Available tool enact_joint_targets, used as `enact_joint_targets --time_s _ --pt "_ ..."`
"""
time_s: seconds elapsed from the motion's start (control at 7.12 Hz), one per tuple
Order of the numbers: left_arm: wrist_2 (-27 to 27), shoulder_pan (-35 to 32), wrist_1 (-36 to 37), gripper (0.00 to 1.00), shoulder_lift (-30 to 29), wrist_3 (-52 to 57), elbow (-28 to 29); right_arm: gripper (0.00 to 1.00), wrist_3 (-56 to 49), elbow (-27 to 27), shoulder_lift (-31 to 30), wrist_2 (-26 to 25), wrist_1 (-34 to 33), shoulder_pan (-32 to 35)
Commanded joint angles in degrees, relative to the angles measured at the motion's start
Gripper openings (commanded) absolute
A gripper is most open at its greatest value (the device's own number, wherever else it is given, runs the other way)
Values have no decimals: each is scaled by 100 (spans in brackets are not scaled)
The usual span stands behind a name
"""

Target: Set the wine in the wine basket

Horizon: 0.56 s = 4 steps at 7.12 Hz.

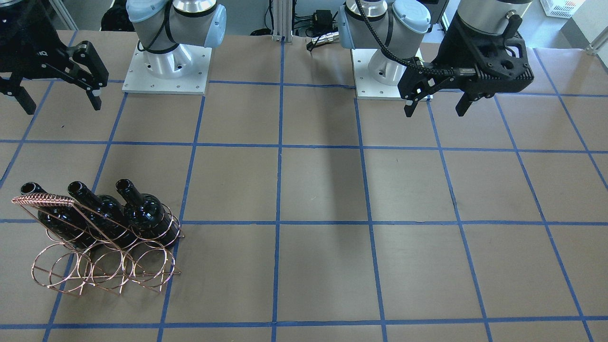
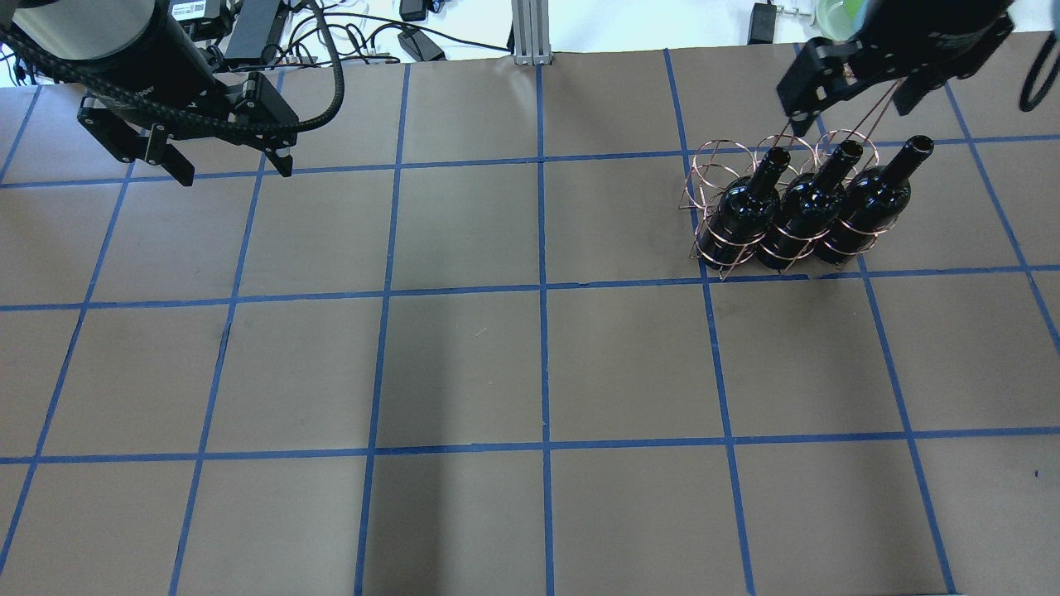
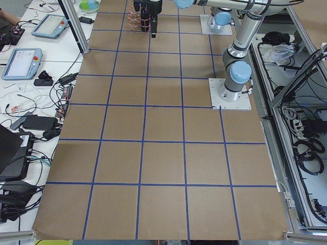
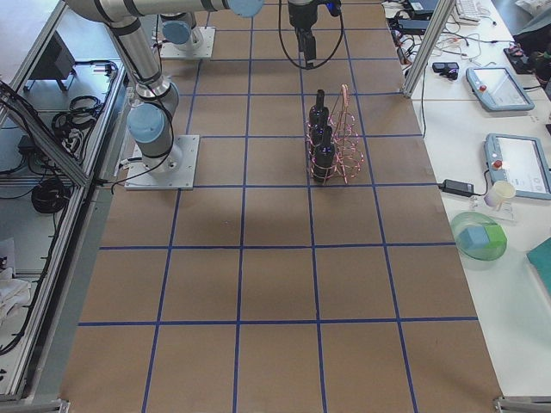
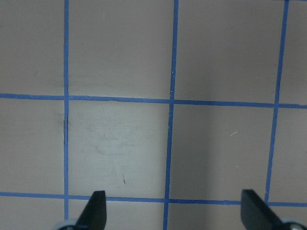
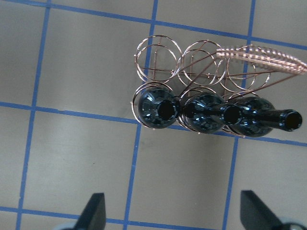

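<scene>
Copper wire basket holds three black wine bottles; left claw and right claw both gape empty.

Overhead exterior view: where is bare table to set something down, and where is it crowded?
Bare: the whole table between the wine basket and the left hand, plus the near squares. Crowded: the basket's near row, filled by three bottles; its far rings are empty.

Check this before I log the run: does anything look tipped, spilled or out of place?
Nothing stands out. Three bottles stand upright in one row of the wine basket, its other row empty. The left gripper and right gripper hang open, touching nothing.
</scene>
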Motion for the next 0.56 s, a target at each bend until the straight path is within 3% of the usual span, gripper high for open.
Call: enact_joint_targets --time_s 0.0,0.42 --pt "4 0 1 100 20 5 -83 100 444 0 223 -37 -323 461" --pt "4 0 45 100 20 5 -100 100 1416 -17 39 15 456 426"
